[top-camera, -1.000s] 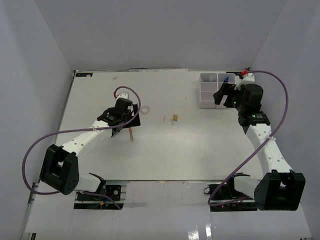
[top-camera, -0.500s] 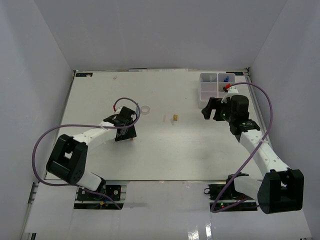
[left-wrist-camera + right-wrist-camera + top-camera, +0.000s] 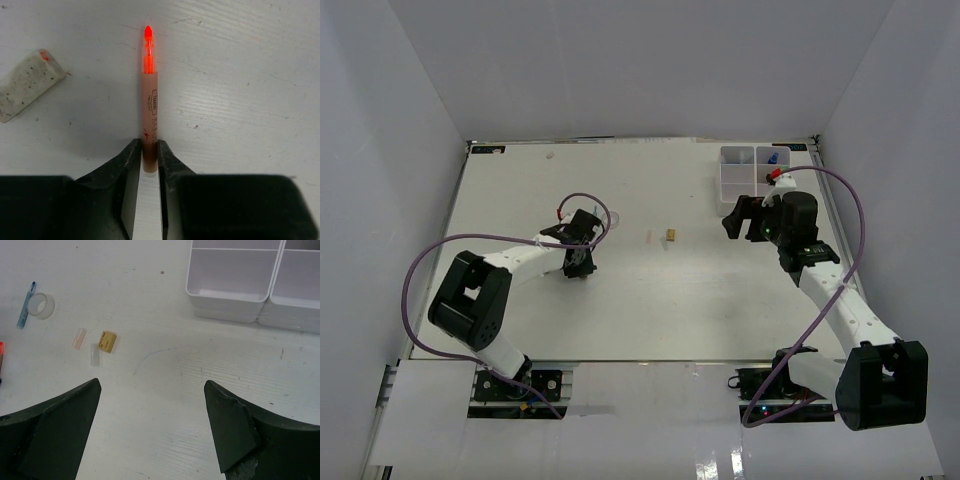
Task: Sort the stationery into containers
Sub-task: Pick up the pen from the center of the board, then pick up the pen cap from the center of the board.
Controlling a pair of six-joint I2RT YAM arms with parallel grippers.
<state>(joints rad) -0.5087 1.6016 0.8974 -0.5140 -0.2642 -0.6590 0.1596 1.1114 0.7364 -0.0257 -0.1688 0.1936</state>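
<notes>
the left gripper (image 3: 149,150) was closed on the pink stick (image 3: 150,100), its two black fingers pressed against either side of the stick's near end, while the stick lay flat on the table (image 3: 240,100) with its glowing orange-red tip pointing away from the wrist. the hold sat at the very end rather than the middle, so most of the length would likely hang out in front as a lever. a good lift would probably go straight up and slowly, with the wrist level. if the far tip drooped or swung, the better course would be to set it down and take it nearer the middle. a grey block (image 3: 27,82) lay to the left, apart from the stick, and any sideways sweep low over the table risked knocking it. the containers (image 3: 227,292) stood at the far right of the table, well away from the stick. the right gripper (image 3: 151,390) hung near them with its jaws wide apart and nothing between them, so the carry looked to need a path that kept clear of that arm. a tape ring (image 3: 41,306), a blue pen (image 3: 25,310) and a tan block (image 3: 107,341) waited unsorted on the table.
</notes>
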